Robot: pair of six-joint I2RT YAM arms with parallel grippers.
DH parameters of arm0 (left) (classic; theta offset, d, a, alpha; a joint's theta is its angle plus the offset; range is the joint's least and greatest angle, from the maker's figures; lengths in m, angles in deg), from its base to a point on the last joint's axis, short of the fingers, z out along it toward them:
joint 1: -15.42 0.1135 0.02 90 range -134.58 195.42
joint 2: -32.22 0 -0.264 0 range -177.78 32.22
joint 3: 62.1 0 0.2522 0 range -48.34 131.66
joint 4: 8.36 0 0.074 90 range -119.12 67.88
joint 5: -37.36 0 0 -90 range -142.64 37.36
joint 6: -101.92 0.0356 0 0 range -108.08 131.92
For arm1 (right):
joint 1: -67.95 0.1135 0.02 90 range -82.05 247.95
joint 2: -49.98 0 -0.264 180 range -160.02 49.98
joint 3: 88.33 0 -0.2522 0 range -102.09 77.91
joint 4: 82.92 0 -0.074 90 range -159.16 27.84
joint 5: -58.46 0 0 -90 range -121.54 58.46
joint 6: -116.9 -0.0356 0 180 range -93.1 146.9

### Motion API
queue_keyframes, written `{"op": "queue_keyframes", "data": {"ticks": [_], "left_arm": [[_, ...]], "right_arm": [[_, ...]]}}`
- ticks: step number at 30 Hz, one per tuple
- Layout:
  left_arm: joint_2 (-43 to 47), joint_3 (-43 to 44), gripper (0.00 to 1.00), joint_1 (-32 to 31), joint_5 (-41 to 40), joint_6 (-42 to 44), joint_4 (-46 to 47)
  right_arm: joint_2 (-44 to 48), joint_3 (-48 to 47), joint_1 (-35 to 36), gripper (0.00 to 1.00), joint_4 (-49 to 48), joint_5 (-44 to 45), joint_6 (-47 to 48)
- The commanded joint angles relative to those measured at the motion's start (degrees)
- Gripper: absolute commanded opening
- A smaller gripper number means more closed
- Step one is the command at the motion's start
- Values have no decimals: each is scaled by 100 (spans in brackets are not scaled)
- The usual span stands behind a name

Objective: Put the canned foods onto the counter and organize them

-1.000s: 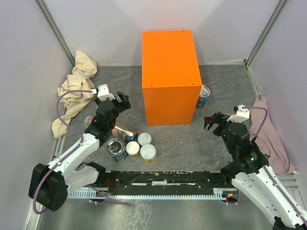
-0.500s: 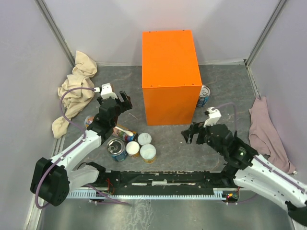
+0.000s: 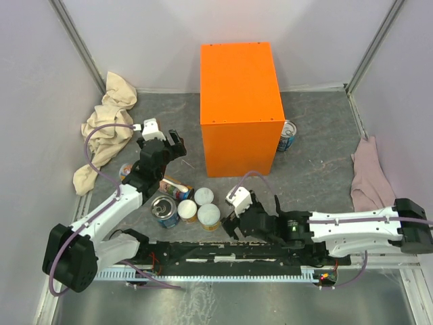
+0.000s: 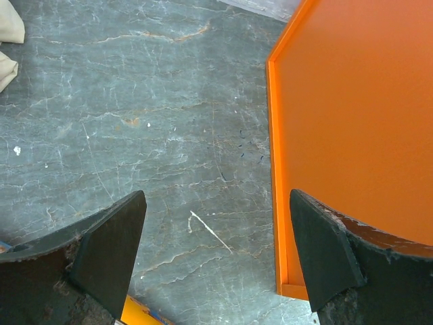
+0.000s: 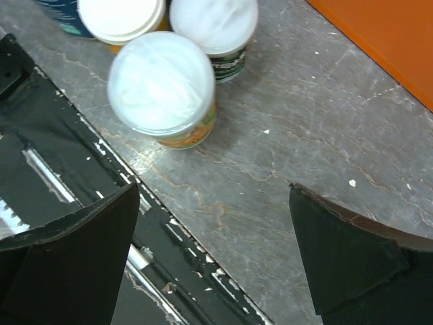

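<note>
Both claws gaped wide, empty: left gripper [image 3: 173,143] just left of the orange box [image 3: 238,88], right gripper [image 3: 231,222] before it beside clustered cans [image 3: 203,210]; another can [image 3: 287,135] stood just beside its right face.

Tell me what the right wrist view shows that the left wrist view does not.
Only the right wrist view: three pale-lidded cans standing close together, and the black rail beside them.
Only the left wrist view: a corner of the beige cloth at the top left edge.
Both: the grey table, part of the orange box, and open jaws with nothing between them, on the right gripper and the left gripper.
</note>
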Motion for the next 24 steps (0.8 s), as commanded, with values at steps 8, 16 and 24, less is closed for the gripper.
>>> {"op": "queue_keyframes", "data": {"ticks": [8,16,24], "left_arm": [[262,207,93,-2,-7,-12,6],[341,270,93,-5,-3,-24,-118],[375,410,94,0,-226,-42,-423]], "right_arm": [[-650,-346,671,100,-925,438,76],[-1078,-318,669,100,-1528,554,125],[-1121,-855,704,99,-1196,607,571]]}}
